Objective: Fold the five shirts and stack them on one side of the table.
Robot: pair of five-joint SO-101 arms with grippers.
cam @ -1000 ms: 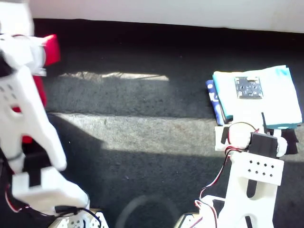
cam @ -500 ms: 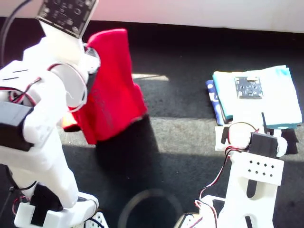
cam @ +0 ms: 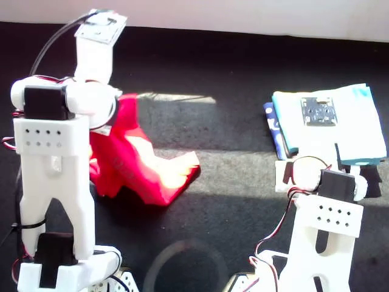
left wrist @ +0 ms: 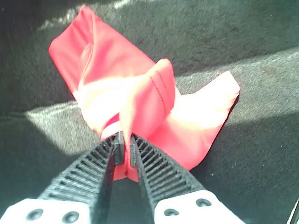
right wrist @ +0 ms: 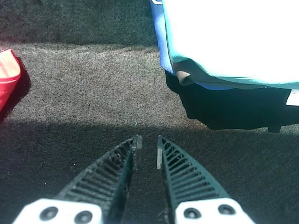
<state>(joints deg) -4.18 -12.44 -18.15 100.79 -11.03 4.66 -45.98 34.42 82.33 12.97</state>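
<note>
The table is covered with a dark, fuzzy, carpet-like cloth. Bands of bright sunlight cross it from left to right, with deep shadow between them. A pale wall runs along the far edge.

The red shirt lies on the left part of the table, in a loose, crumpled heap of thin, smooth fabric with soft folds and one stitched hem showing. Its long axis runs roughly left to right. One rounded end points right, toward the middle of the table, and lies flat in the sunlit band. The far-left part is drawn up off the cloth into a peak. The left hand has its ribbed black fingers pressed together on that peak, pinching a fold of red fabric between their tips. The left arm, made of blocky white plastic, stands in front of the shirt's left side.

The stack of folded shirts sits on the far right of the table, well apart from the red shirt. It is a neat, flat rectangle with its long sides running left to right. The pale turquoise shirt is on top, a blue shirt peeks out along the left edge, and a dark shirt shows beneath the near edge.

The right hand hangs over bare cloth just near of the stack, its fingers parted by a narrow gap with nothing between them. The white right arm rises from the near right.
</note>
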